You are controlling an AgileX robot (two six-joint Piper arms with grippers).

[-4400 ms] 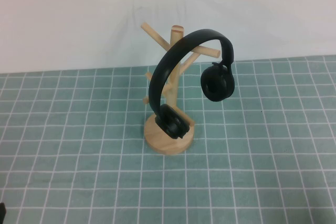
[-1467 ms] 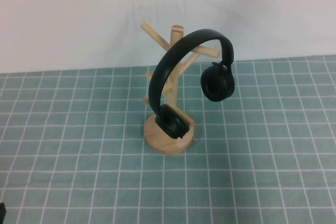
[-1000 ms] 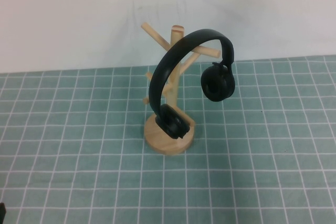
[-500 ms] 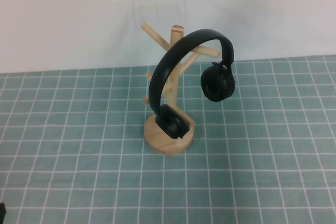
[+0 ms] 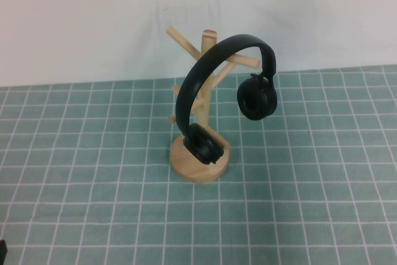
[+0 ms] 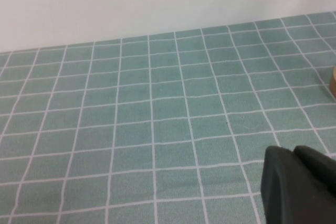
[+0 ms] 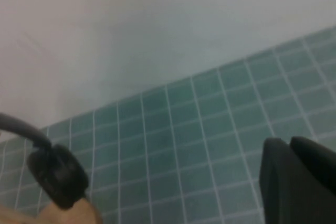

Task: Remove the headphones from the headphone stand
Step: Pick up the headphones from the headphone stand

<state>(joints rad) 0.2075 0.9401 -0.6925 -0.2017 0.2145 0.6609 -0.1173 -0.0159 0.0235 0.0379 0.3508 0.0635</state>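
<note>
The black headphones (image 5: 214,72) hang on the light wooden headphone stand (image 5: 200,164) in the middle of the table. The headband rests over the upper pegs, one ear cup (image 5: 257,98) hangs on the right and the other (image 5: 202,143) sits low above the round base. My left gripper (image 6: 291,150) is shut and empty, low over the cloth to the left of the stand. My right gripper (image 7: 287,142) is shut and empty, to the right of the stand; its view shows an ear cup (image 7: 58,177). Only the tip of my left gripper shows in the high view.
A green checked tablecloth (image 5: 93,172) covers the table, and a white wall (image 5: 93,23) runs along its far edge. An edge of the stand's base (image 6: 333,82) shows in the left wrist view. The dark tip of my left gripper shows at the front left corner.
</note>
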